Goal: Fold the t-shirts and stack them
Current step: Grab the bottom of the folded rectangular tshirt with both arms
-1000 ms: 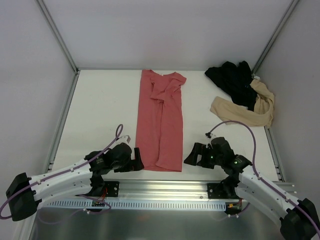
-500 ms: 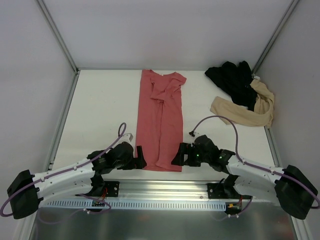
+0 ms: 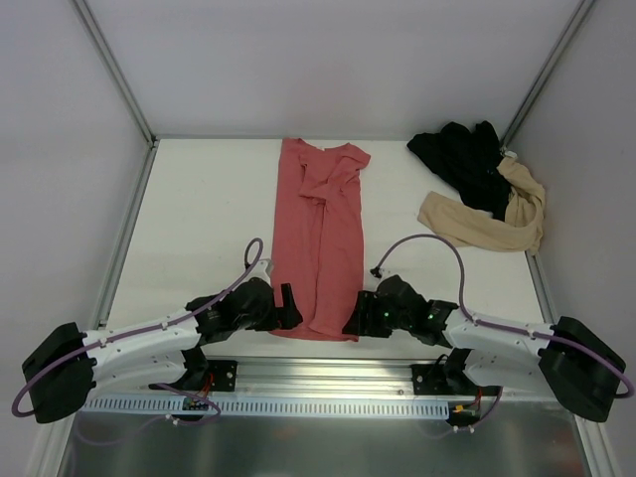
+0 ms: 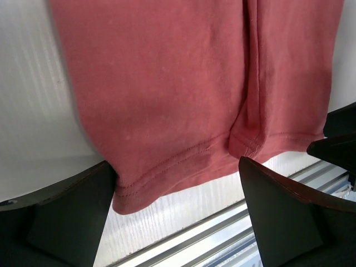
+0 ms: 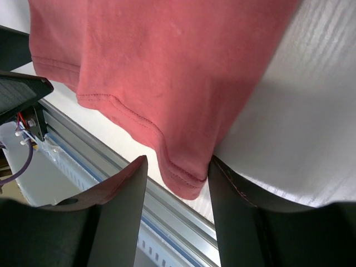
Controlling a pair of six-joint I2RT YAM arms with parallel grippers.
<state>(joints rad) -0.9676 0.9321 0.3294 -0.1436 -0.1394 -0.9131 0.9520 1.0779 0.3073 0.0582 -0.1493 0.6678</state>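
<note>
Right wrist: coral-red t-shirt (image 5: 167,67) hem corner lies between right tool (image 5: 178,167) fingers (image 5: 117,217).

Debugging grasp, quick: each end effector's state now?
Left end effector: open, straddling hem of red shirt.
Right end effector: half-shut around its corner; grip cannot be told.

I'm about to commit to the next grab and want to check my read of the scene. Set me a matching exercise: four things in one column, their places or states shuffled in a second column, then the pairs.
Things
1. coral-red cloth t-shirt
2. black cloth t-shirt
3. beige cloth t-shirt
4. left tool

Places or states
A. bunched by the right edge, just nearer than another bunched shirt
B. jaws wide, at a shirt's near left corner
C. long flat strip down the middle of the white table
D. bunched in the far right corner

Pairs: 1-C, 2-D, 3-A, 4-B
</note>
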